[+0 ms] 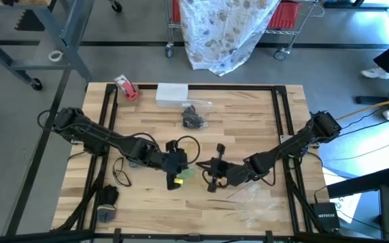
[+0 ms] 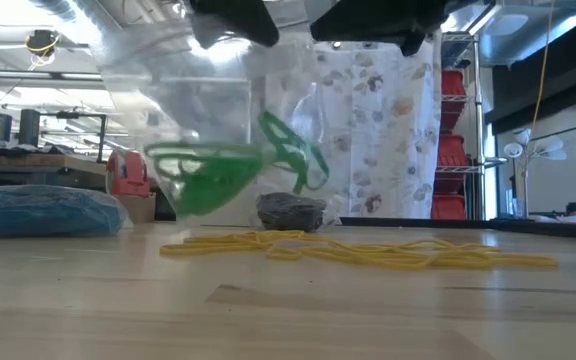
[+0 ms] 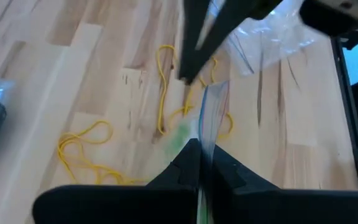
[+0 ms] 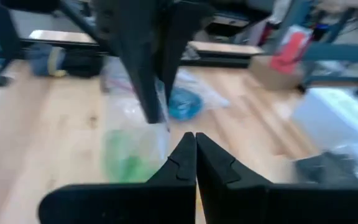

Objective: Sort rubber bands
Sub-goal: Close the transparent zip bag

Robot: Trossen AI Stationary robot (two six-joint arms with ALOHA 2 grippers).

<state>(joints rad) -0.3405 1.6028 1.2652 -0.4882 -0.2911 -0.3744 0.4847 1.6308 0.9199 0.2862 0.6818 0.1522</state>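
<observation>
Dangling below left gripper (image 3: 199, 163): green rubber bands (image 2: 213, 172) (bagged)

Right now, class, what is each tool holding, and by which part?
The left tool is shut on the top edge of a clear bag with green rubber bands inside. The right tool is shut; any hold cannot be told.

In the low view both arms are cut off by the top edge. The clear bag (image 2: 208, 110) holding green rubber bands (image 2: 213, 175) runs out of frame above, so what grips it is hidden there. In the right wrist view a green smear (image 4: 126, 155), probably those bands, is blurred.
</observation>
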